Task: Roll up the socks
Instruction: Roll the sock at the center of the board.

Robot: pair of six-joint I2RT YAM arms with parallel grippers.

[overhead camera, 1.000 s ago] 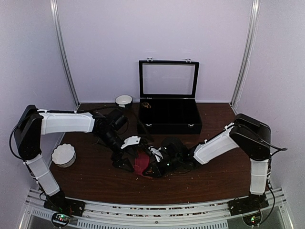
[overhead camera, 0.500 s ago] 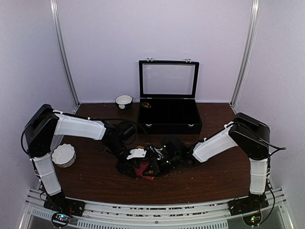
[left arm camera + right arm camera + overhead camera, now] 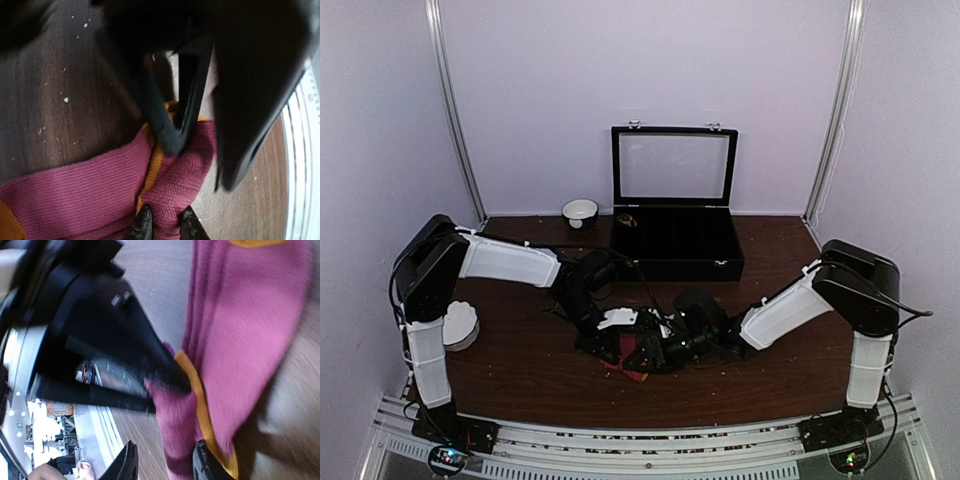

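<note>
A magenta-red sock (image 3: 638, 354) with orange trim lies bunched on the dark wood table, between both grippers. In the left wrist view the sock (image 3: 75, 200) spreads left, and my left gripper (image 3: 166, 225) is shut on a raised fold of it beside the orange edge. The right gripper's dark finger (image 3: 170, 125) presses on the same fold from above. In the right wrist view the sock (image 3: 250, 315) hangs across the frame. My right gripper (image 3: 165, 465) stands open, with fabric against its right finger only. In the top view the left gripper (image 3: 623, 343) and right gripper (image 3: 656, 352) almost touch.
A black case (image 3: 676, 262) with its glass lid raised stands behind the grippers. A small white bowl (image 3: 580, 211) sits at the back left. A white scalloped dish (image 3: 462, 325) lies by the left arm. Pale crumbs dot the table (image 3: 520, 370).
The left arm reached right and toward the near edge, onto the sock, and its jaws closed on a fold. The right gripper's jaws opened from a shut grip on the sock.
</note>
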